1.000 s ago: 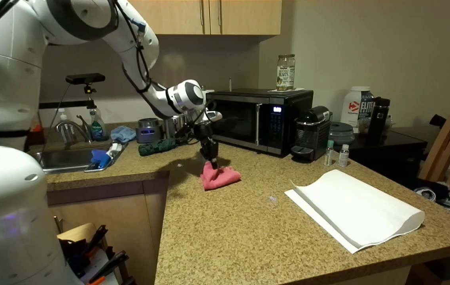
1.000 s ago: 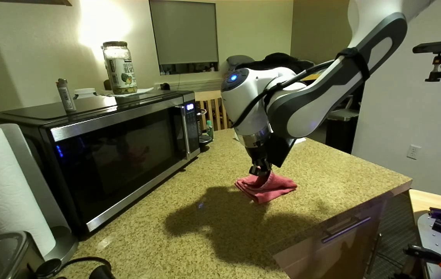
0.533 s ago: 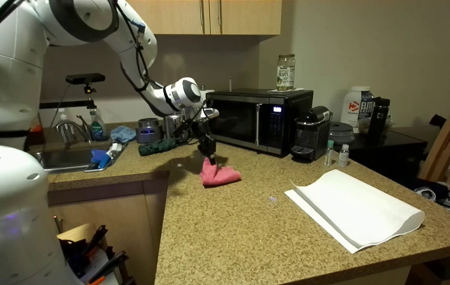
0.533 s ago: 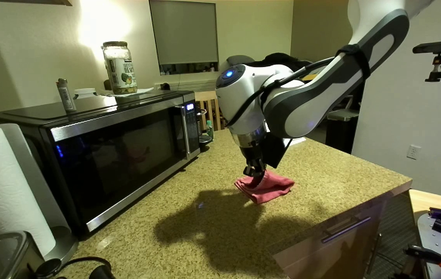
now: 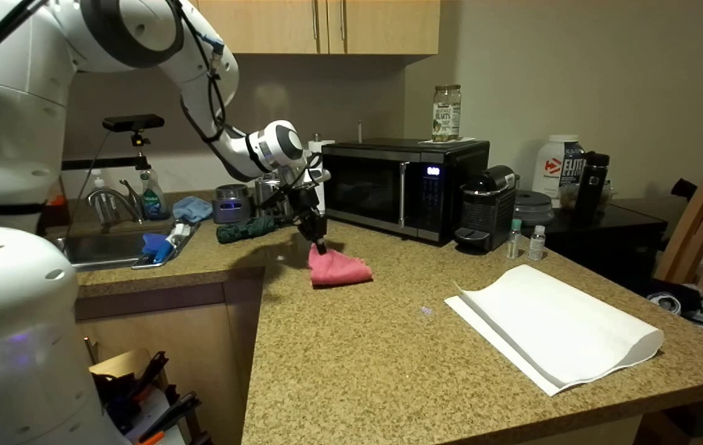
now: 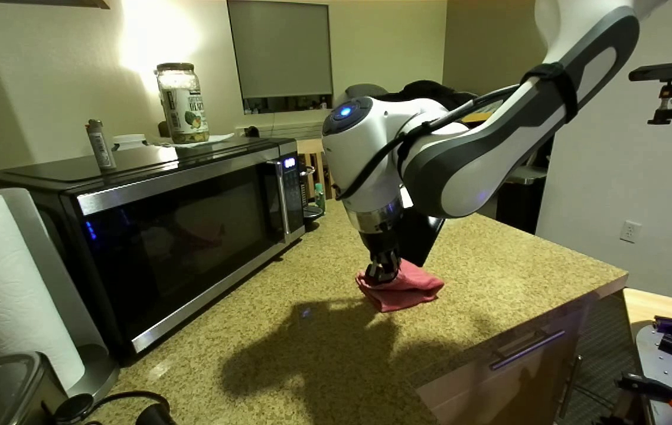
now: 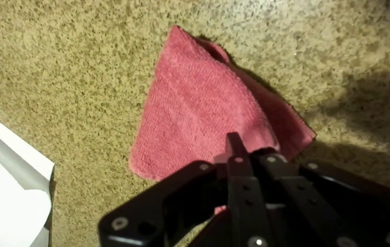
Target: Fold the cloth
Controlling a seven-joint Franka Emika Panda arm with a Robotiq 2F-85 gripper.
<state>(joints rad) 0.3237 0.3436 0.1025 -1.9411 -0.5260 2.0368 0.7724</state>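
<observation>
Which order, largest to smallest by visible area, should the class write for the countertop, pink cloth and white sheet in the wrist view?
1. countertop
2. pink cloth
3. white sheet, cut off by the picture's edge

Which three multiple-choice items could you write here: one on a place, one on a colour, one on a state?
1. Where is the glass jar relative to the microwave?
A) inside
B) on top
C) in front

2. What colour is the cloth at the gripper?
A) green
B) white
C) pink-red

3. How is the cloth arranged?
A) doubled over
B) one flat layer
C) rolled tightly

1 B: both exterior views show it there; 2 C: every view shows this; 3 A: a flap overlies a lower layer in the wrist view.
</observation>
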